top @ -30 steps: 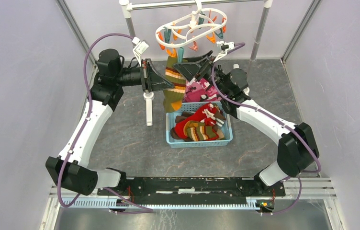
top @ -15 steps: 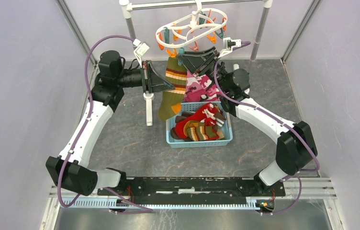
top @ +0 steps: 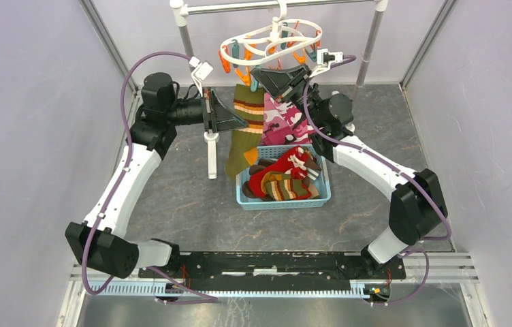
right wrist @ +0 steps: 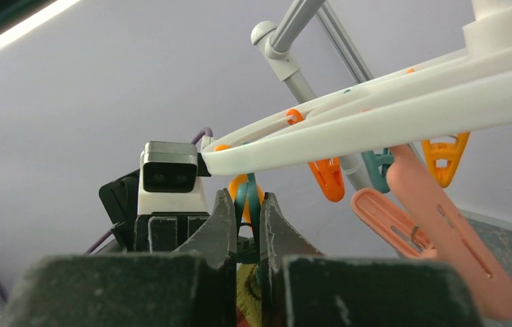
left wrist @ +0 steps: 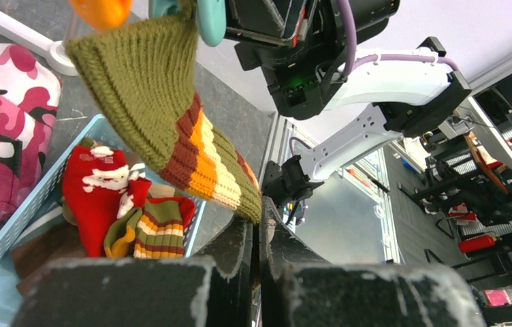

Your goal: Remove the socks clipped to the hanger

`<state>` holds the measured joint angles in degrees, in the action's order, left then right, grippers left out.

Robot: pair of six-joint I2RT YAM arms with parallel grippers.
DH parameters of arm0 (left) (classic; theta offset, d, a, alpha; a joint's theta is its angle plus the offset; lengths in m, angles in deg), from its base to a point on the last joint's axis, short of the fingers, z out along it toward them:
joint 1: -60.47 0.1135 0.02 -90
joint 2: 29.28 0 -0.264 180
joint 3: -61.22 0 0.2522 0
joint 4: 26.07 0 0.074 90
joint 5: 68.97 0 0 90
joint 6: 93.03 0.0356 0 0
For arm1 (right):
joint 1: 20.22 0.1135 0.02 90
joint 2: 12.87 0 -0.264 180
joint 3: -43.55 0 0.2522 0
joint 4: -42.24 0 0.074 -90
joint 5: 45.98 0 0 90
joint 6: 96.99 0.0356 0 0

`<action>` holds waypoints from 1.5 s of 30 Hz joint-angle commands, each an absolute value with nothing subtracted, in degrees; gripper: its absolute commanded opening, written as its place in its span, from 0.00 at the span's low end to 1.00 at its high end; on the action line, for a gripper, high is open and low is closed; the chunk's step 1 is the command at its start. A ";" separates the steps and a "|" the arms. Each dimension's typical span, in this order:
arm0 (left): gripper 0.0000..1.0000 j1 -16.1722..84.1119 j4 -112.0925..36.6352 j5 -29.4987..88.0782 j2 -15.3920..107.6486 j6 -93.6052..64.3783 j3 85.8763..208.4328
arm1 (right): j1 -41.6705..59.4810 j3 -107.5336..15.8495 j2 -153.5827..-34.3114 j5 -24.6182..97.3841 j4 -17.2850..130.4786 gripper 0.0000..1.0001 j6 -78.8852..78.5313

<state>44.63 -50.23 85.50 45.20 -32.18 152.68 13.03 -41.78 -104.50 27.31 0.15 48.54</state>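
Tabletop (top: 171, 197): grey, carries everything. All places are given from the hanger (right wrist: 376, 112).

Rail stand (top: 253, 7): directly above the hanger, whose hook goes over its bar.

Basket (top: 284, 203): blue, below the hanger and nearer the arm bases. It holds loose socks (top: 284, 177) in red, brown and striped.

Pink camouflage cloth (top: 284, 122): lies on the tabletop behind the basket, just right of the clipped sock. Not a task item.

Striped sock (left wrist: 151, 102): olive with brown, orange and cream bands, the one sock seen clipped. Cuff is at the hanger and the long axis drops straight down from it. Its lower end lies just left of the basket.

Left hand (left wrist: 257, 225): below and left of the hanger, fingers pressed together on the sock's edge part-way down.

Right hand (right wrist: 248, 218): right under the hanger's rim, closed around the teal clip (right wrist: 246, 204) that holds the cuff.

Judgement: release in progress. The right hand is nearer the clip and squeezes. The sock runs down and away from that hand, so the left hand should draw it down along that axis towards the basket.

Unclear:
- Whether the clip's bite has let go; the right-hand fingers cover it.
- The top view hides the cuff behind the right hand.
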 commanded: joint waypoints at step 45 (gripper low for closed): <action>1.00 37.47 -87.91 51.78 40.17 7.48 149.97 | 18.78 -11.63 -88.74 30.96 30.99 0.55 21.44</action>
